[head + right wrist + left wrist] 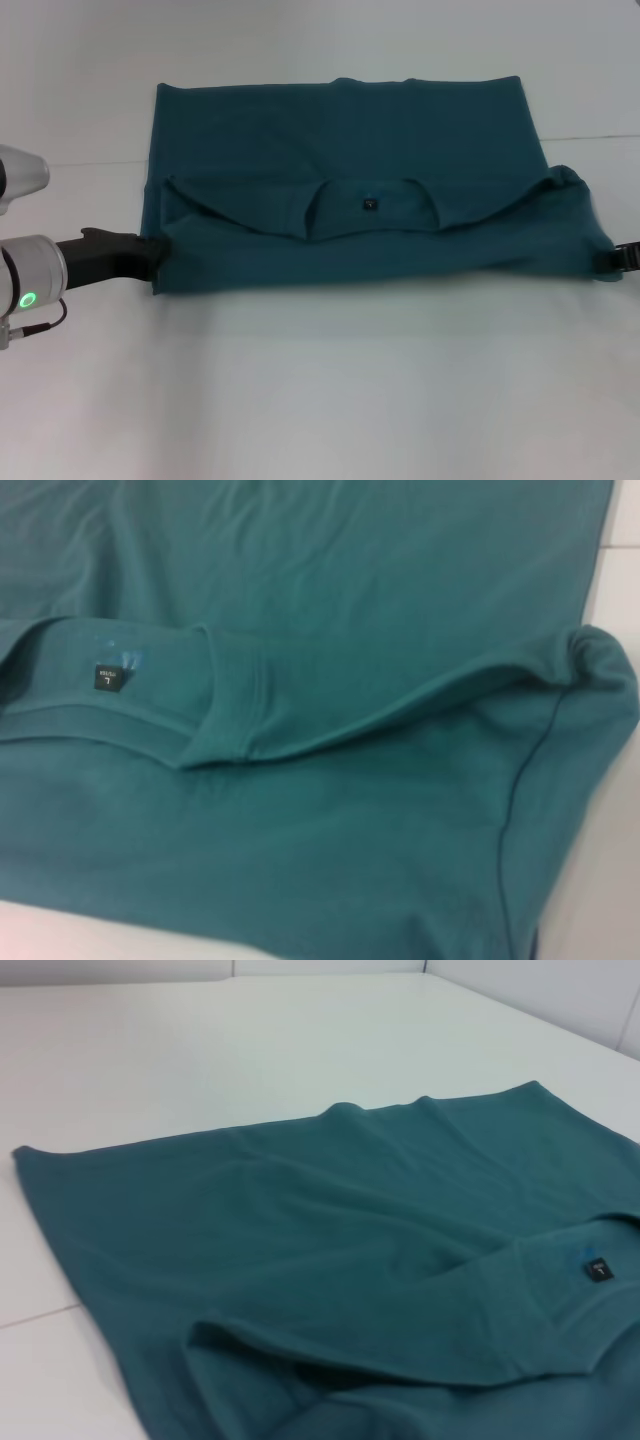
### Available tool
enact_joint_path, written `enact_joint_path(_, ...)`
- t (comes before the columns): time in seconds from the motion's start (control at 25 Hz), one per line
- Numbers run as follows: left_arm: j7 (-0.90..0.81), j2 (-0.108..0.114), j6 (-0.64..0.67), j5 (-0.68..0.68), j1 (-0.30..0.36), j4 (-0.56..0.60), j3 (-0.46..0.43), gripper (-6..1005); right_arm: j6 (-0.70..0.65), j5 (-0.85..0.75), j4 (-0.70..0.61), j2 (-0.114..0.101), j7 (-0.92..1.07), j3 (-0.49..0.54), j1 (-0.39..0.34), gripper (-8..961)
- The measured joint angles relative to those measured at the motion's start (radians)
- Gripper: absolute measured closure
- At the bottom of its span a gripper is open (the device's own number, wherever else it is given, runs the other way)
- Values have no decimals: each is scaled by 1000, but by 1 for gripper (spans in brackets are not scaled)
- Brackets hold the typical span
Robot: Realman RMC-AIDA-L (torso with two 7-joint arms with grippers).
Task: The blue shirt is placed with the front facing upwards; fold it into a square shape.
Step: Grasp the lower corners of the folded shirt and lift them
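The blue shirt (pixel 350 190) lies across the middle of the head view on the white desk (pixel 320 400), spread wide from left to right. Its collar half is doubled over the rest, so the neckline with the small dark label (pixel 369 203) now sits in the centre of the cloth, and the plain teal side faces up with no print showing. That layout reads as one lengthwise fold already made, leaving a broad band that is not yet square.

The left hand (pixel 150 255) comes in from the lower left of the head view and meets the shirt at its left edge, level with the folded-over layer. It seems placed there to keep that corner of the fold pinned or gripped, but the cloth hides its fingertips, so I cannot tell how far it is open or whether it has hold of anything.

The right hand (pixel 622 258) shows only as a dark tip at the right edge of the frame, touching the shirt's bunched right corner (pixel 600 665). The puckered hem there suggests the fabric is being pulled or pinched, yet its grip too is not visible.

So the shirt stretches between the two hands, one at each end of the fold line.
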Motion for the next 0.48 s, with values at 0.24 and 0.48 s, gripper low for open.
enact_joint_path(0.24,9,3,-2,0,-4,-18,-16,987,-31,1,9,-32,-26,3,0,916)
enact_joint_path(0.48,9,4,-2,0,-1,-19,-20,984,-49,3,8,-34,-37,3,-12,916)
